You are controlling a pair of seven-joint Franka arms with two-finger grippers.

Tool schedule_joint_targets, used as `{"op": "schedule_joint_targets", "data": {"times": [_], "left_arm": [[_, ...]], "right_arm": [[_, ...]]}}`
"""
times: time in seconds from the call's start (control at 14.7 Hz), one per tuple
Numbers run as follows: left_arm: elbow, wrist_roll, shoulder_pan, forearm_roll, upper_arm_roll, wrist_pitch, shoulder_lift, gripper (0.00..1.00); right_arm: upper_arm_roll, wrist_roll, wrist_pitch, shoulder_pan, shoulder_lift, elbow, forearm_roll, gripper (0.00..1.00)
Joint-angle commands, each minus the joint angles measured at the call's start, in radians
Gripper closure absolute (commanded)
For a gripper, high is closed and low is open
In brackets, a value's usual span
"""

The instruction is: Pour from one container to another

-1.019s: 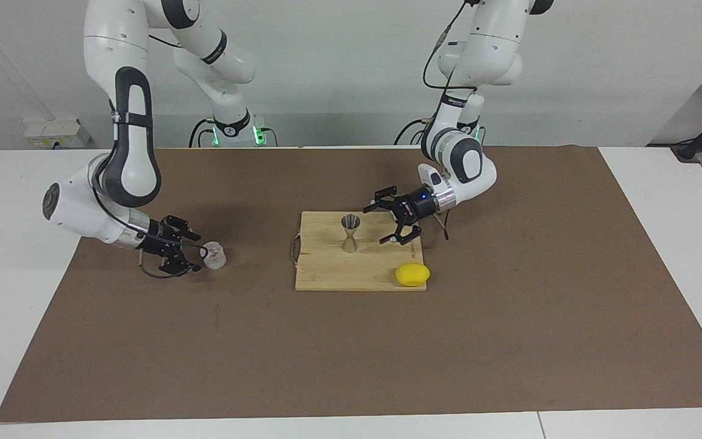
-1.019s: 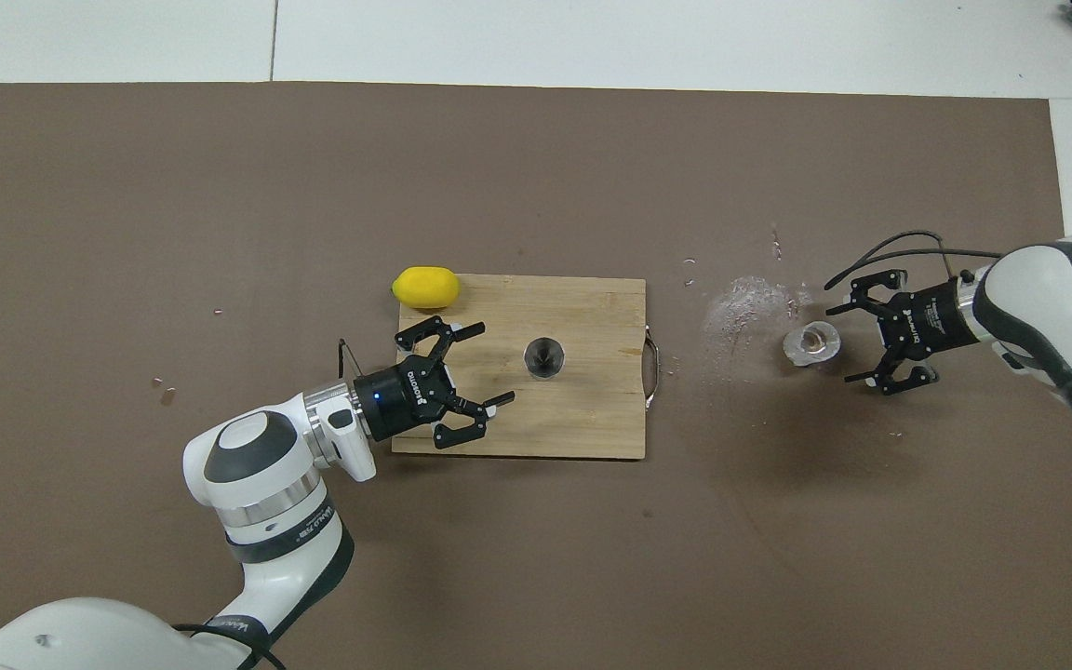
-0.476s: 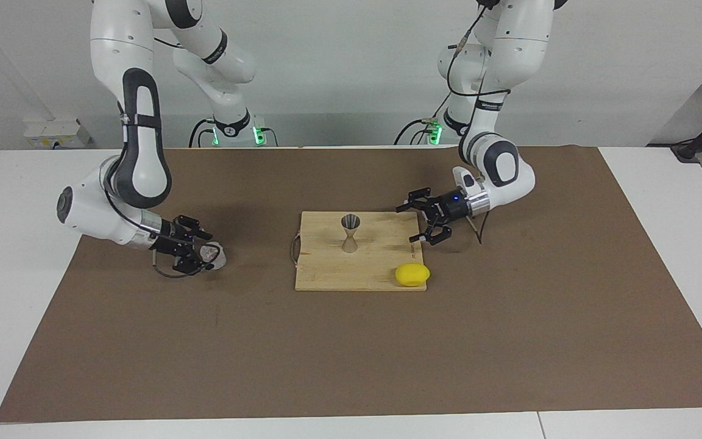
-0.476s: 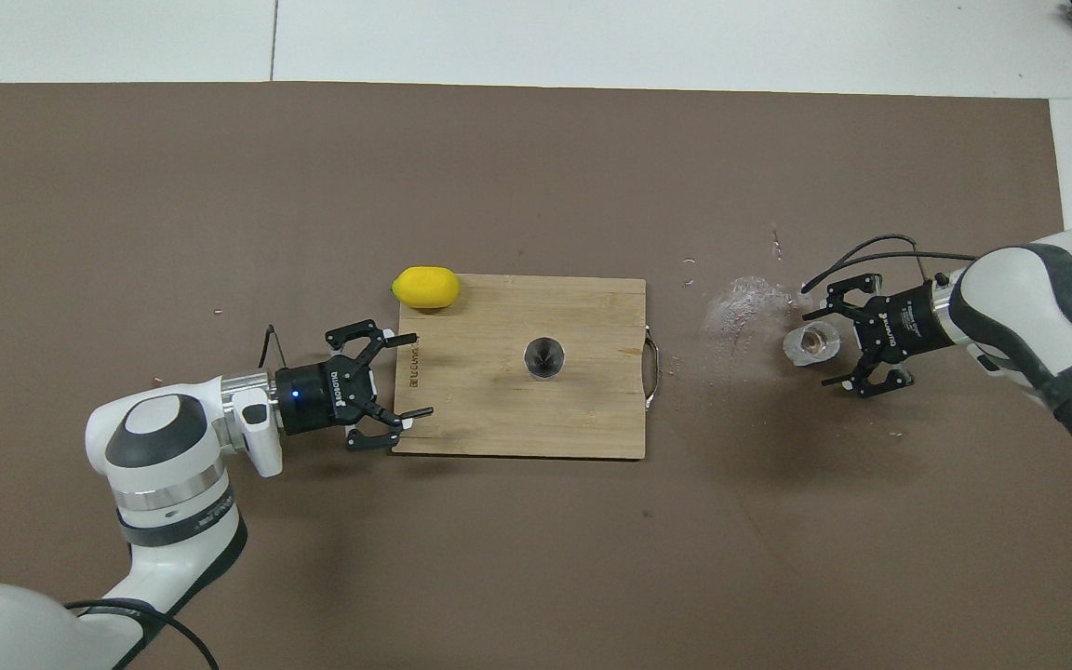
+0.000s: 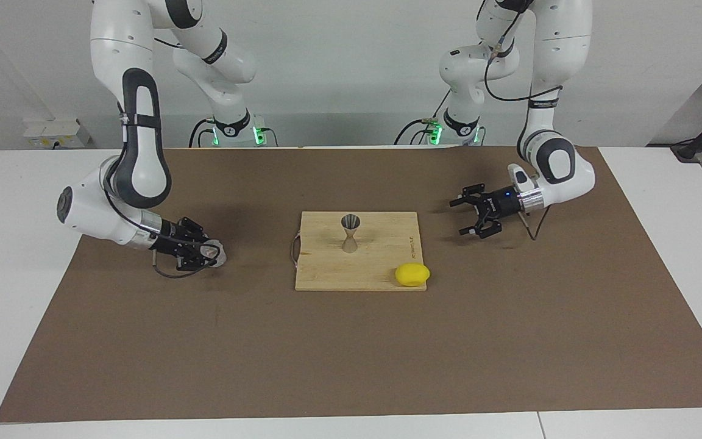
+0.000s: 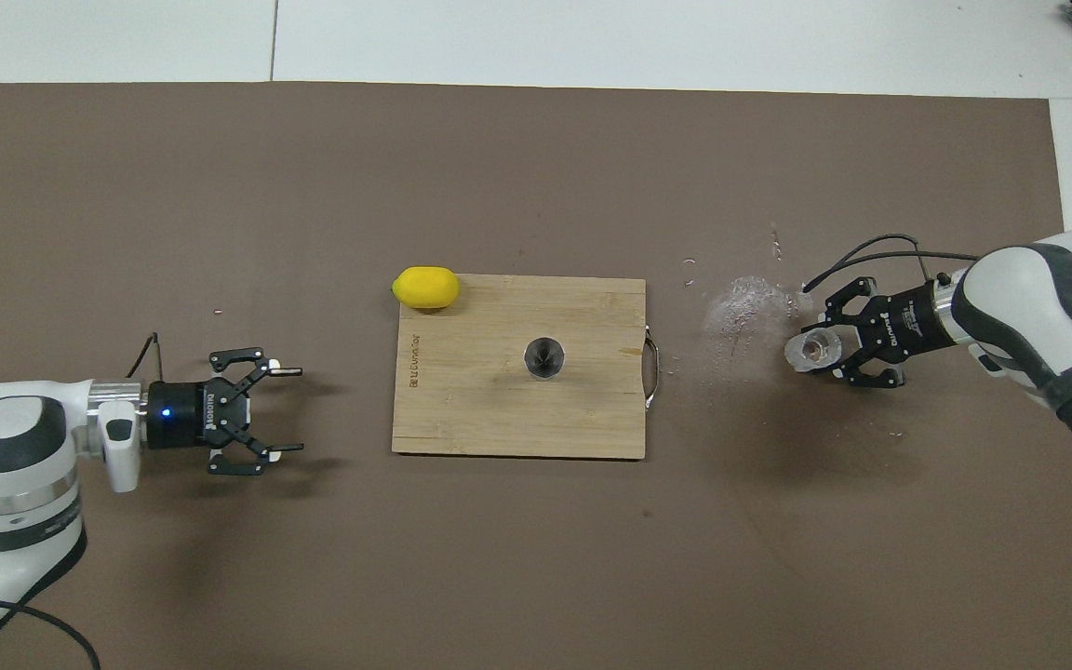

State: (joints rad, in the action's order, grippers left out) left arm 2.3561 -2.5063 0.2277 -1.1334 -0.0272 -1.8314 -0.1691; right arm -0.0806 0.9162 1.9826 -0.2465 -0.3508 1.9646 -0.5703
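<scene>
Grasp step in hand, by the look of it. Right claw (image 5: pixel 200 255) clamped from the side on the faceted glass tumbler (image 5: pixel 214 254), down low at the brown mat (image 5: pixel 326 353); impossible to say whether clear of the mat yet. Left claw (image 5: pixel 471 217) spread wide and empty, moving away over bare mat toward the left arm's end of the table.

Between the two claws, well apart from each: steel jigger (image 5: pixel 350 231), upright on the bamboo cutting board (image 5: pixel 326 274), mouth open to the top. Farther out from the claws, at the board's corner toward the left claw: a lemon (image 5: pixel 412 274), touching the board's edge.

Next, as a judgement: raise the tumbler level, carry it across to just above the jigger's small mouth, then tip slowly. Narrow target and a light, waisted cup on a smooth board, so easy to overshoot or knock over. Worth steadying with the left claw.

Only from overhead: a white scatter (image 6: pixel 745 307) on the mat just beside the right claw, on its board side, and a look down into both mouths, contents not readable. Only from the facing camera: the jigger's hourglass profile and how low the right claw sits.
</scene>
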Motion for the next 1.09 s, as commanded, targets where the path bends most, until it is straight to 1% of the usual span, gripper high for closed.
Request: {"op": "schedule_joint_targets", "data": {"times": [0.0, 0.14, 0.27, 0.41, 0.54, 0.68, 0.75, 0.82, 0.95, 1.02], "left_arm": [[-0.125, 0.003, 0.154, 0.205, -0.007, 0.104, -0.001, 0.00], [-0.237, 0.006, 0.238, 0.320, -0.007, 0.188, -0.024, 0.00], [-0.340, 0.042, 0.294, 0.423, -0.005, 0.262, -0.039, 0.00], [-0.420, 0.142, 0.308, 0.553, -0.005, 0.274, -0.038, 0.00], [-0.477, 0.315, 0.302, 0.660, -0.005, 0.264, -0.018, 0.00], [-0.482, 0.566, 0.285, 0.766, -0.005, 0.271, 0.049, 0.00], [-0.463, 0.719, 0.279, 0.820, -0.008, 0.270, 0.095, 0.00], [-0.440, 0.853, 0.250, 0.861, -0.008, 0.264, 0.129, 0.00], [-0.407, 1.100, 0.228, 0.876, -0.010, 0.262, 0.177, 0.00], [-0.385, 1.236, 0.193, 0.894, -0.010, 0.245, 0.204, 0.00]], "right_arm": [[-0.004, -0.002, -0.007, -0.013, 0.019, 0.007, -0.028, 1.00], [-0.004, 0.022, -0.014, -0.007, 0.033, 0.005, -0.026, 1.00], [-0.005, 0.070, -0.013, 0.006, 0.068, 0.002, -0.026, 1.00], [-0.005, 0.145, -0.004, 0.065, 0.090, -0.003, -0.025, 1.00], [-0.007, 0.235, -0.002, 0.101, 0.104, -0.022, -0.025, 1.00], [-0.005, 0.314, -0.002, 0.151, 0.105, -0.052, -0.023, 1.00], [-0.005, 0.361, -0.001, 0.174, 0.105, -0.068, -0.022, 1.00], [-0.005, 0.407, 0.002, 0.203, 0.105, -0.082, -0.016, 1.00], [-0.002, 0.481, 0.008, 0.262, 0.104, -0.114, -0.005, 1.00], [-0.001, 0.518, 0.018, 0.291, 0.104, -0.125, 0.000, 1.00]]}}
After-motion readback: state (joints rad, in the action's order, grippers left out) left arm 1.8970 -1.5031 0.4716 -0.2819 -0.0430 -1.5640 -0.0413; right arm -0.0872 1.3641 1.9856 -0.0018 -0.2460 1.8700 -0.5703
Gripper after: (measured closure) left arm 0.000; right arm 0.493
